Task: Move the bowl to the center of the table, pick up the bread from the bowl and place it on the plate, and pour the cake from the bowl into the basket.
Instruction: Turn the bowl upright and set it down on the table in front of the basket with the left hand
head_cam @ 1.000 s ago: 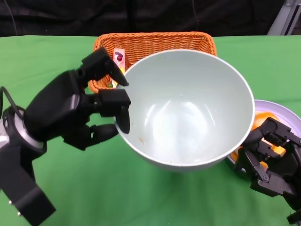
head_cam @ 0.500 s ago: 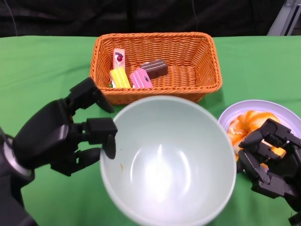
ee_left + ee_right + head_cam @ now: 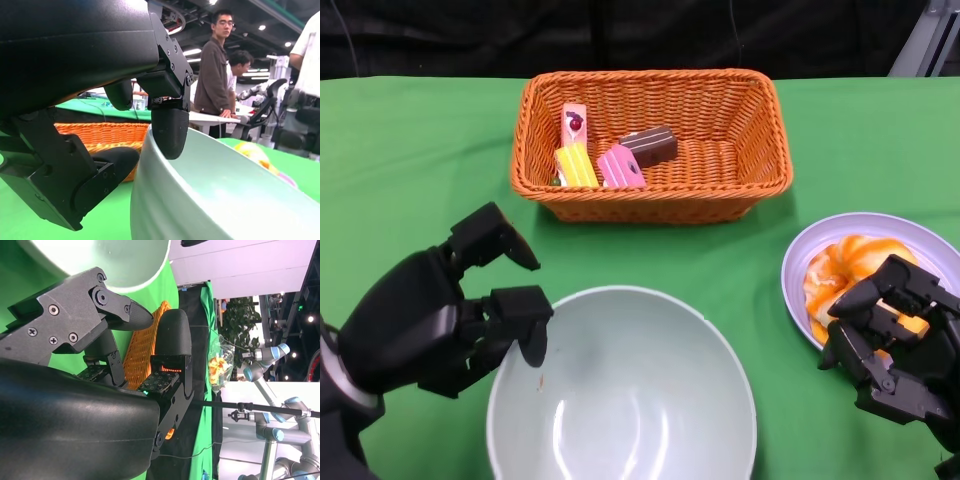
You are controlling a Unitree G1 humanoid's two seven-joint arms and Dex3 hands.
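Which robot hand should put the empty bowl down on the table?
The left hand: it already grips the bowl by its rim. The right hand sits over the plate, apart from the bowl.

Setting: robotics lab or demo hall | Surface: green-covered table (image 3: 410,140) | Backdrop: black curtain (image 3: 620,35) | Other equipment: grey robot arms (image 3: 280,430) on stands | People: persons (image 3: 214,75) standing behind | Ceiling: strip lights (image 3: 192,51)
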